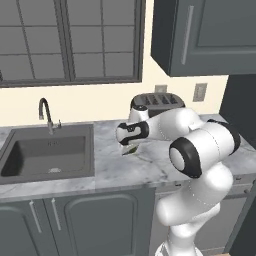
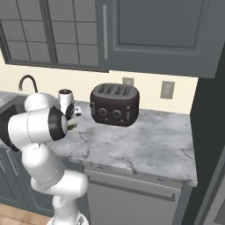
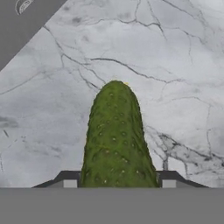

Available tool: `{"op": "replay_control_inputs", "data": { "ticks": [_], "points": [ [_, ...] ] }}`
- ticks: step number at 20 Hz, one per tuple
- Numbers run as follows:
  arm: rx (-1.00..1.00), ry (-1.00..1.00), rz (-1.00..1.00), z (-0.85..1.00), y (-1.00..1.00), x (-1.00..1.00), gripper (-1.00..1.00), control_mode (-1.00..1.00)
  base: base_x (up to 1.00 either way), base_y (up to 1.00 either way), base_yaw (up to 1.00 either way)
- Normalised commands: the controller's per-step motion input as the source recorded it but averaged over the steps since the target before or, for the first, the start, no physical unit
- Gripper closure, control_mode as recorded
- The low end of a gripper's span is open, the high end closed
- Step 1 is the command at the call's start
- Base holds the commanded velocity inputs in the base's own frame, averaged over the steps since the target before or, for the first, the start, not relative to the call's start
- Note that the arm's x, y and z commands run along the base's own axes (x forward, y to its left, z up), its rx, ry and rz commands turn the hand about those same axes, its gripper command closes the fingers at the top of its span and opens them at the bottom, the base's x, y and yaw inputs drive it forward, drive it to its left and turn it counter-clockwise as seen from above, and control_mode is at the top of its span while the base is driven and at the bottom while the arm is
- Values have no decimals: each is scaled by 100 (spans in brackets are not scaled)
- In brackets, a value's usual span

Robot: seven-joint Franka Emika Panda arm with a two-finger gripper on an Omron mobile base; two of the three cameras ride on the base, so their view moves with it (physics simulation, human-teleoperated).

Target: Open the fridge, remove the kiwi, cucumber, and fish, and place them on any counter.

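Observation:
My gripper [image 3: 116,184] is shut on the cucumber [image 3: 116,135], a bumpy green oblong that sticks out between the two fingertips. In the left base view the cucumber [image 1: 131,149] hangs low over the marbled counter [image 1: 155,167], just right of the sink, with the gripper [image 1: 129,146] pointing down at the stone. From the right, the gripper [image 2: 74,124] and the cucumber [image 2: 72,127] sit left of the toaster, over the counter [image 2: 145,143]. Whether the cucumber touches the stone I cannot tell. The fridge, kiwi and fish are out of view.
A sink [image 1: 50,155] with a curved faucet [image 1: 46,112] lies left of the gripper; its corner [image 3: 19,26] shows in the hand view. A dark toaster [image 2: 115,104] stands at the back wall. Dark wall cabinets [image 2: 154,30] hang overhead. Bare stone stretches right of the toaster.

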Motion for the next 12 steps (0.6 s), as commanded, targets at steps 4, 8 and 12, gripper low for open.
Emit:
{"op": "replay_control_inputs", "data": {
  "ticks": [4,8,12],
  "points": [
    [0,0,0,-34,22,35,100,-100,0,0,0],
    [0,0,0,-43,24,14,-100,-100,0,0,0],
    [0,0,0,-27,3,3,-100,-100,0,0,0]
  ]
}}
